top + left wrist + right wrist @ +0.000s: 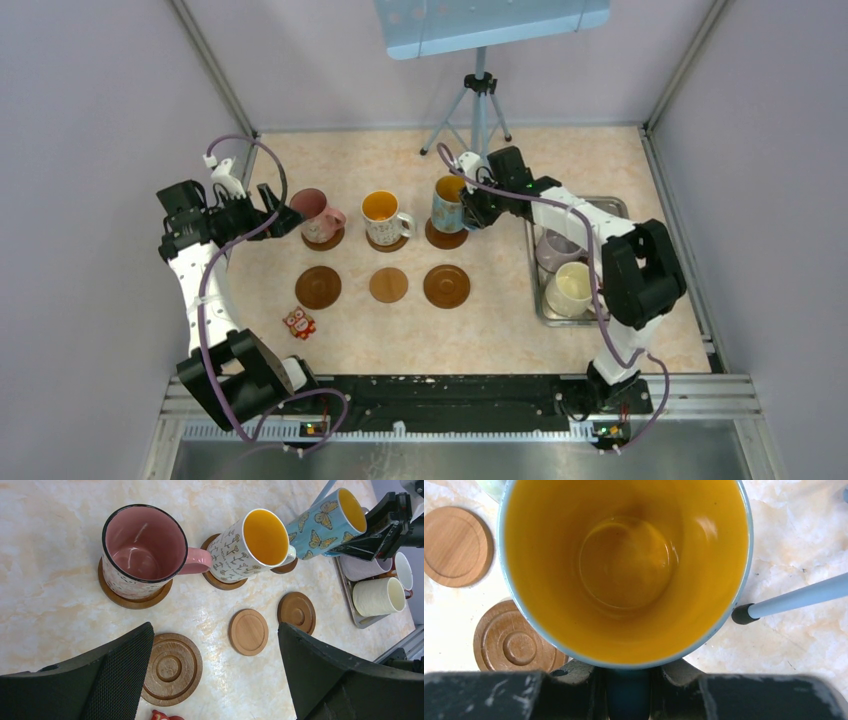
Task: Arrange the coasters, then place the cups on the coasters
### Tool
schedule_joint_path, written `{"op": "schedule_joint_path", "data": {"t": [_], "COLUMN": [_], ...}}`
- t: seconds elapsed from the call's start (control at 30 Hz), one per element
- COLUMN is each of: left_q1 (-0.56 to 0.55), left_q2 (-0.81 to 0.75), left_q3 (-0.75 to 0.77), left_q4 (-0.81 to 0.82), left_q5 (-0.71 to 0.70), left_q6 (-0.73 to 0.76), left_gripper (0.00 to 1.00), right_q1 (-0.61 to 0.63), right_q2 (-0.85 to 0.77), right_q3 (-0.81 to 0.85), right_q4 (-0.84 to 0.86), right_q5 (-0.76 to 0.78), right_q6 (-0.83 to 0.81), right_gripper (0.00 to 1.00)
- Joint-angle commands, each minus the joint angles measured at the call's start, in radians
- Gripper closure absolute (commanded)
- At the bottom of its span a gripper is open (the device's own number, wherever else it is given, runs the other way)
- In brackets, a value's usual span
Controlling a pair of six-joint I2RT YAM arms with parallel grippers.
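Bench [500, 345], marbled peach top, fills the top view. L arm [200, 290] comes up the 9 o'clock side, R arm [600, 225] folds in from 3. Steel tray [556, 321] sits far out at 3. A tripod [480, 110] stands at 12 by the back wall.

Set the dial on the light coaster [388, 285], 12 pointing away from the arm bases.

Mugs next. The white mug [383, 212], flower sprigs outside, orange inside, is upright at 12 on the mid-back coaster [386, 243]. The pink mug [312, 212] is at 10, upright on the left-back coaster [322, 242], handle twd the white mug. The blue mug [449, 205], butterflies printed round it, orange inside, is at 2 over the right-back coaster [446, 238]. It looks tilted in the L wrist view, and I can't tell if its base touches.

Right jaws are narrow, pinched on the blue mug's handle. Left jaws are spread wide w/ nothing btwn them, just beside the pink mug at its 9 o'clock.

In the tray, the lavender-grey mug [556, 250] has the cream mug [570, 288] at its 6. The L wrist view catches a third mug [403, 571], white inside, mostly cut off.

Bare coasters: the front-left coaster [318, 287], dark and ringed, is at 9, and the front-right coaster [446, 286] is at 3. The light one lies btwn them, none touching.

Smallest is the red owl [298, 322], at 8.
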Motion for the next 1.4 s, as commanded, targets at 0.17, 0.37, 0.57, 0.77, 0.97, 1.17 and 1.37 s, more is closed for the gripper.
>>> {"op": "schedule_joint_path", "data": {"t": [0.17, 0.37, 0.57, 0.77, 0.97, 1.17, 1.37], "left_q1": [-0.002, -0.002, -0.002, -0.002, -0.002, -0.002, -0.002], "left_q2": [-0.024, -0.023, -0.020, -0.017, -0.017, -0.017, -0.018], "left_q3": [-0.004, -0.006, -0.010, -0.013, -0.015, -0.016, -0.012], "left_q4": [0.019, 0.021, 0.025, 0.030, 0.032, 0.032, 0.030], "left_q5": [0.013, 0.013, 0.014, 0.012, 0.007, 0.007, 0.009], "left_q6": [-0.009, -0.008, -0.007, -0.007, -0.007, -0.008, -0.010], "left_gripper": [0.01, 0.01, 0.01, 0.01, 0.01, 0.01, 0.01], "right_q1": [0.009, 0.009, 0.010, 0.011, 0.022, 0.028, 0.033], "right_q2": [0.036, 0.077, 0.082, 0.085, 0.089, 0.084, 0.066], "right_q3": [0.076, 0.100, 0.093, 0.086, 0.072, 0.068, 0.066], "right_q4": [0.107, 0.115, 0.128, 0.123, 0.119, 0.109, 0.085], "right_q5": [-0.052, -0.050, -0.066, -0.069, -0.044, -0.033, -0.031], "right_q6": [-0.082, -0.094, -0.094, -0.105, -0.125, -0.126, -0.119], "right_gripper": [1.00, 1.00, 1.00, 1.00, 0.94, 0.77, 0.61]}}
